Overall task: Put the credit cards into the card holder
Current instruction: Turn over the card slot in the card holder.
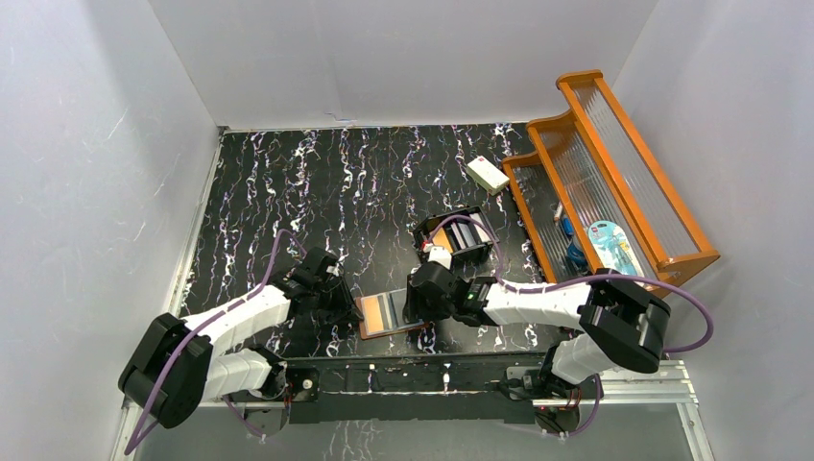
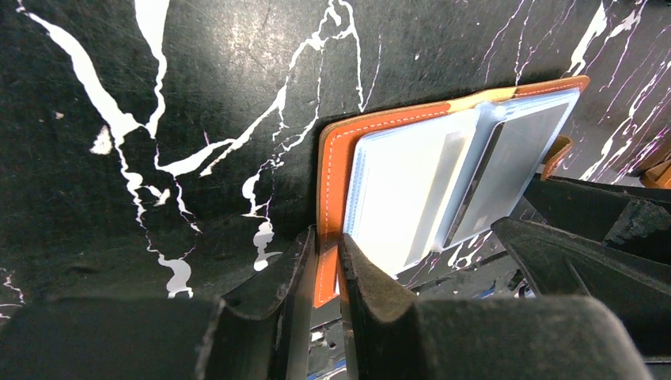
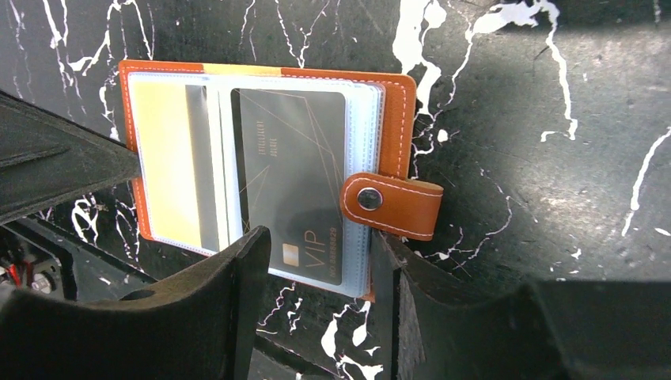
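The card holder lies open on the black marble table, its orange-brown leather cover framing clear card sleeves. My left gripper is shut on the edge of the cover at its left side. A grey VIP card sits in the right-hand sleeve beside the snap tab, and a yellow-orange card fills the left sleeve. My right gripper stands open, its fingers straddling the near end of the grey card and sleeve. Both grippers meet at the holder, the left gripper on its left, the right gripper on its right.
A black compartmented box with more cards stands just behind the right gripper. A white block lies further back. An orange wooden rack with small items fills the right side. White walls enclose the table.
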`<state>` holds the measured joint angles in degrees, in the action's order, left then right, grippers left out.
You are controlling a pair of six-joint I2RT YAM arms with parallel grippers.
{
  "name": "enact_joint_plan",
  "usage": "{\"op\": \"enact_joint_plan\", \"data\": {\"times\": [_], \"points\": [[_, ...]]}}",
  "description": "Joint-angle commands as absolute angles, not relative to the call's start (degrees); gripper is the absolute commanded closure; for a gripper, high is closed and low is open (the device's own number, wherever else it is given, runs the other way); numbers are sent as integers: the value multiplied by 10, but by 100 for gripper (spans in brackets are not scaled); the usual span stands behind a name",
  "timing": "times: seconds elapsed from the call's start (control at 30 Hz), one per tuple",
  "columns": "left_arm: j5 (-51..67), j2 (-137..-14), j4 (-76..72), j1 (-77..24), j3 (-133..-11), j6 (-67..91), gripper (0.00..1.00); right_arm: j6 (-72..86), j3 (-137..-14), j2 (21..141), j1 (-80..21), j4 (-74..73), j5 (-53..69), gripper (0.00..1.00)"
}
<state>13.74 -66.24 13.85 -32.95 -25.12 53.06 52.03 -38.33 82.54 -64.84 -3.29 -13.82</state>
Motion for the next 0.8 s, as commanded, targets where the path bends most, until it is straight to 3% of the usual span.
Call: {"op": "enact_joint_plan", "data": {"times": [0.0, 0.77], "points": [[141, -668, 149, -328, -257, 522, 84, 505, -425, 806, -647, -85, -169, 42], [147, -661, 147, -328, -252, 527, 84, 507, -415, 851, -648, -31, -132, 43]]}}
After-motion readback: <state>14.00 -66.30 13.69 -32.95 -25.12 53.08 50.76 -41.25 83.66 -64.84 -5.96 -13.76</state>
